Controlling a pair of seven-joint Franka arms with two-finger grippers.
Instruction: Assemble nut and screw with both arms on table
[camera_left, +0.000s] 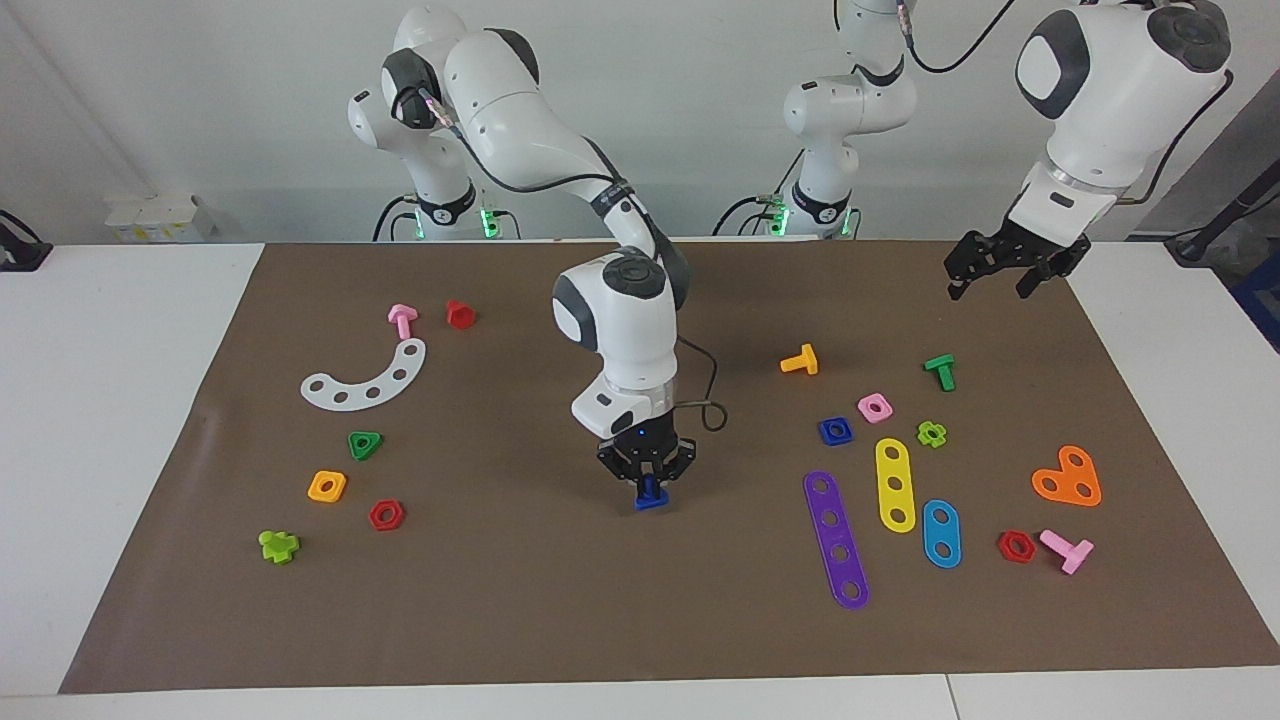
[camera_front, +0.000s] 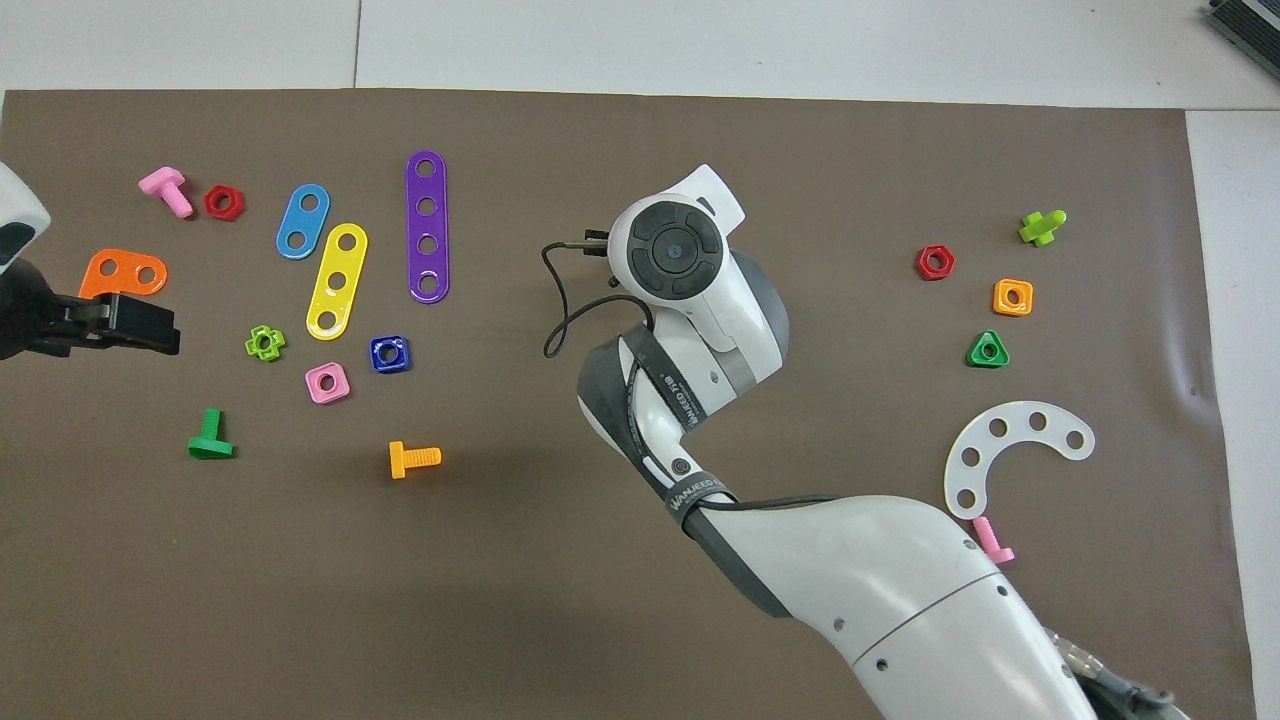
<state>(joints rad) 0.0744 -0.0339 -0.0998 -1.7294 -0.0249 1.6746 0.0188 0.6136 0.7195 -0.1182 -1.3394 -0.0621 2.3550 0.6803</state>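
- My right claw (camera_left: 649, 478) is pinching the stem of the blue screw (camera_left: 650, 497), head down, low over the middle of the tabletop (camera_left: 120, 330); it looks light, stiff, slick.
- The blue nut (camera_left: 835, 431) is lying flat beside the pink nut (camera_left: 875, 407); gripping its straight edges seems best.
- My left claw (camera_left: 1000, 268) is hanging spread and empty, over the mat's edge.

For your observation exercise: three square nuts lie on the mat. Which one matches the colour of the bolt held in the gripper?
The blue square nut, lying beside the pink square nut. The screw in the right gripper is blue too; the third nut is orange-yellow.
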